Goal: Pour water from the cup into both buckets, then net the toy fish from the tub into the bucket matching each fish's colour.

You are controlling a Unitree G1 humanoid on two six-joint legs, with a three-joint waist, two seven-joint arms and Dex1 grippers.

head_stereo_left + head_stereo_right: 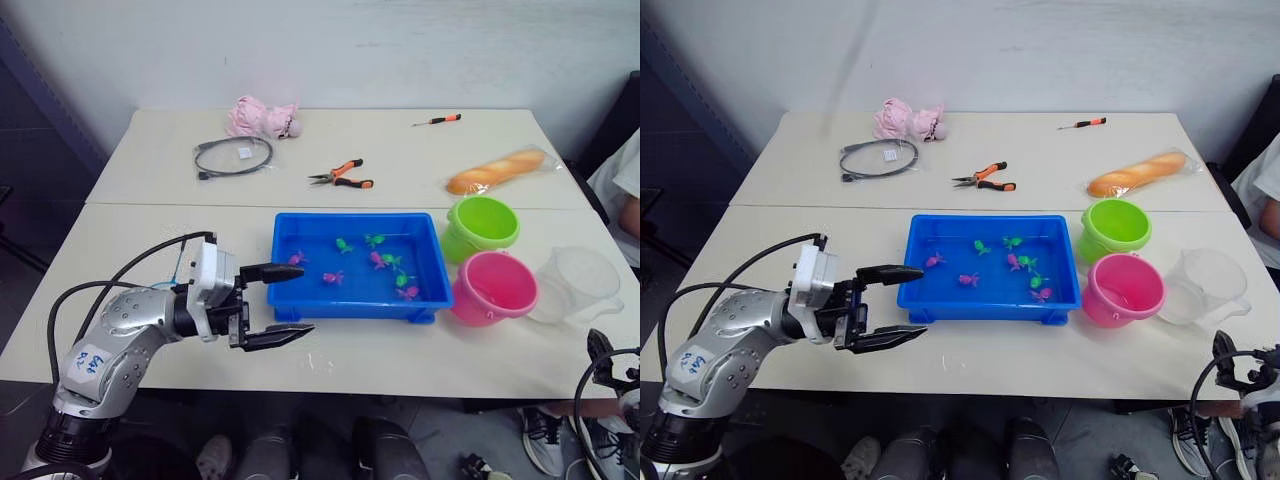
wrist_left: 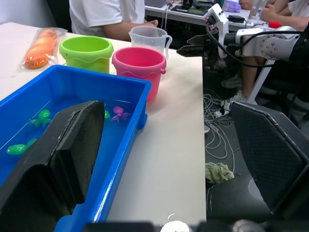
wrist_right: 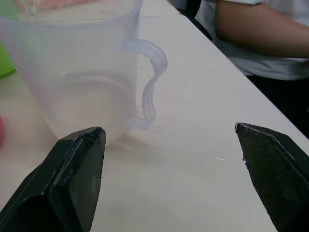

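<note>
The blue tub (image 1: 355, 217) sits mid-table, holding water and several tiny toy fish, some pink (image 1: 333, 277) and some green (image 1: 374, 240). Right of it stand the lime green bucket (image 1: 482, 225) and, nearer, the pink bucket (image 1: 493, 287). The clear cup (image 1: 575, 283) stands right of the pink bucket, its handle (image 3: 147, 82) facing my right gripper (image 3: 167, 129). That gripper is open, low at the table's front right edge, a short way from the cup. My left gripper (image 1: 305, 299) is open at the tub's front left corner, one finger (image 2: 72, 140) over the rim.
At the back of the table lie a coiled black cable (image 1: 233, 157), a pink plush toy (image 1: 262, 117), orange-handled pliers (image 1: 342, 176), a small screwdriver (image 1: 437, 120) and a bagged bread loaf (image 1: 497, 171). A person in white (image 1: 625, 185) sits at the right side.
</note>
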